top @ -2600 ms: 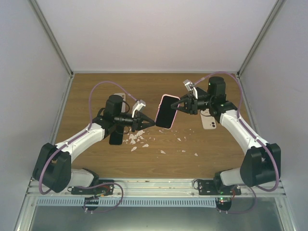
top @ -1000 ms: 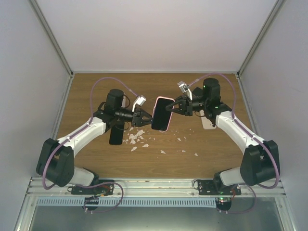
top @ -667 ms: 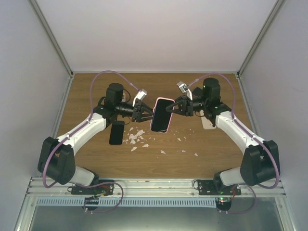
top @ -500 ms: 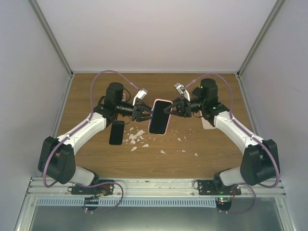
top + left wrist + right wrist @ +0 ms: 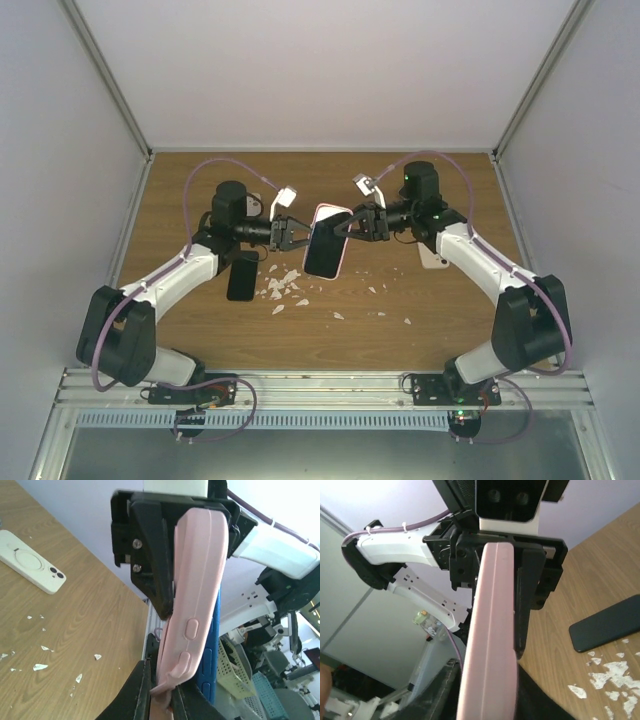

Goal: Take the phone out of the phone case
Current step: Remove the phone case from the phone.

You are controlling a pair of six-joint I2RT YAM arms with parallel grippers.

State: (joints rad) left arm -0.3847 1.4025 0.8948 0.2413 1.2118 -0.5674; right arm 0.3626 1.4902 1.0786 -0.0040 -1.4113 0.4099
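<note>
The phone, dark screen up (image 5: 322, 250), sits in a pink phone case (image 5: 343, 258) and is held in the air over the middle of the table between both grippers. My left gripper (image 5: 297, 233) is shut on the case's left edge. In the left wrist view its jaws (image 5: 167, 700) pinch the case's corner lip (image 5: 192, 605), with the phone's blue side (image 5: 212, 645) showing behind it. My right gripper (image 5: 349, 226) is opening around the case from the right. In the right wrist view (image 5: 487, 680) the pink case (image 5: 490, 630) stands edge-on between its fingers.
A black phone (image 5: 241, 275) lies flat on the wooden table under the left arm. A white phone case (image 5: 433, 255) lies under the right arm. White scraps (image 5: 285, 285) are scattered in front of centre. Grey walls close in the table at the back and both sides.
The right gripper and the cased phone have shifted left and a little toward the front, and the left gripper a little toward the back. The left gripper has closed in against the case's left edge.
</note>
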